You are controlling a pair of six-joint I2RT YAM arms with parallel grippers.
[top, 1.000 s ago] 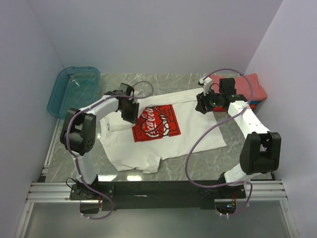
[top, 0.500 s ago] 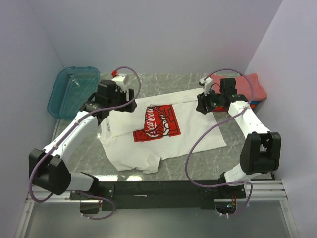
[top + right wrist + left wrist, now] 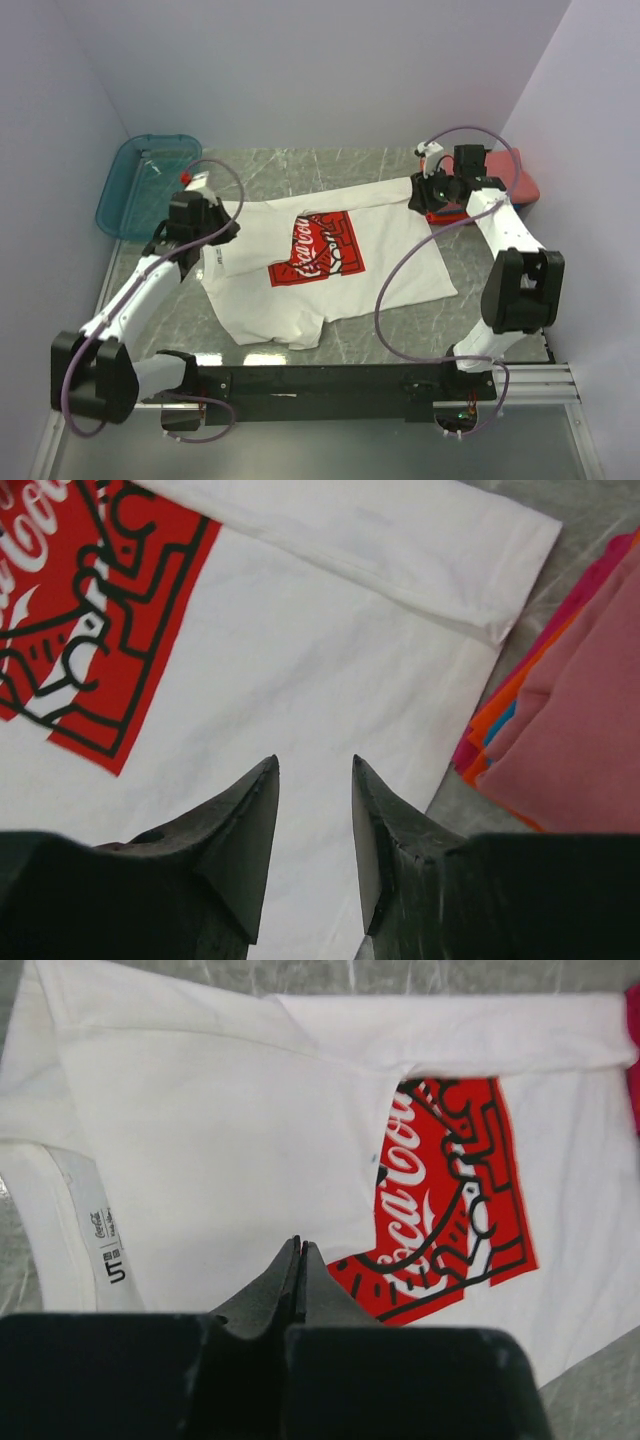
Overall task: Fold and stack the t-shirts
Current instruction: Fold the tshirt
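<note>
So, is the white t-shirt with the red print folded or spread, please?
Partly folded: the white t-shirt lies mostly flat, one flap overlapping its red print.

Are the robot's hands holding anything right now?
No. The left gripper is shut on nothing above the white Coca-Cola tee, and the right gripper is open and empty.

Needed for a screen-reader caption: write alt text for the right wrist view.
The right gripper, jaws slightly apart with nothing between them, hangs over a white t-shirt with a red square Coca-Cola print at upper left. To the right, a stack of folded coral-red, orange and blue t-shirts lies on the grey marbled table.
</note>
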